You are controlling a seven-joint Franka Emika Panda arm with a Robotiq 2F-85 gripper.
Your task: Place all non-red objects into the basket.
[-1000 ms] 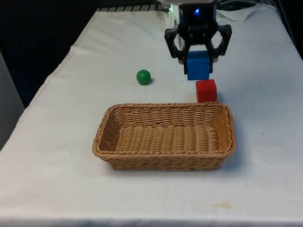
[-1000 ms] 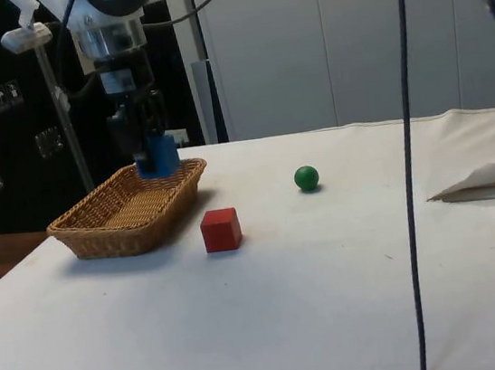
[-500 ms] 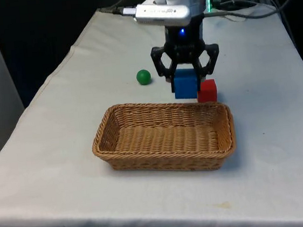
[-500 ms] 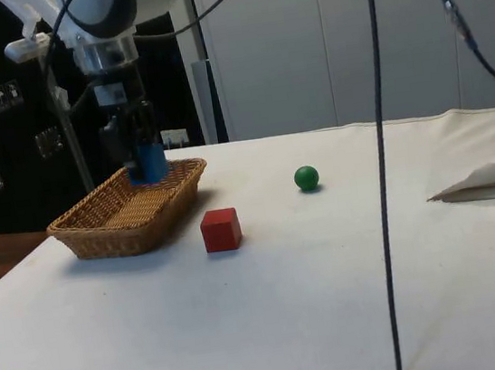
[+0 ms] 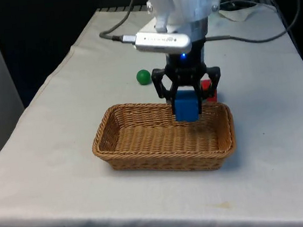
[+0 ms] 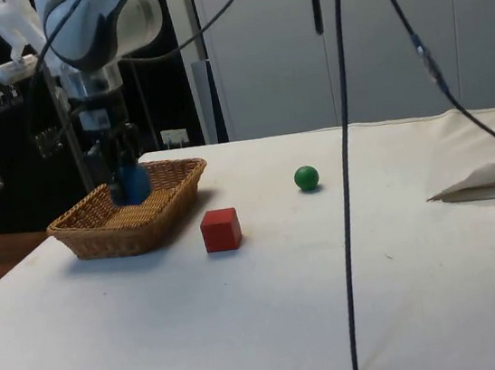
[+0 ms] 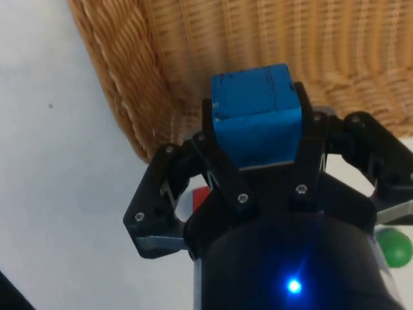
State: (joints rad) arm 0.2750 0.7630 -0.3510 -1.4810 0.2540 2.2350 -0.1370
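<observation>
The blue cube hangs clamped between the fingers of the gripper, which are closed against its sides, over the far right part of the wicker basket in the front view, just inside the rim and clear of the woven floor. The green ball sits on the white cloth beyond the basket. The red cube stands just outside the basket's far wall.
</observation>
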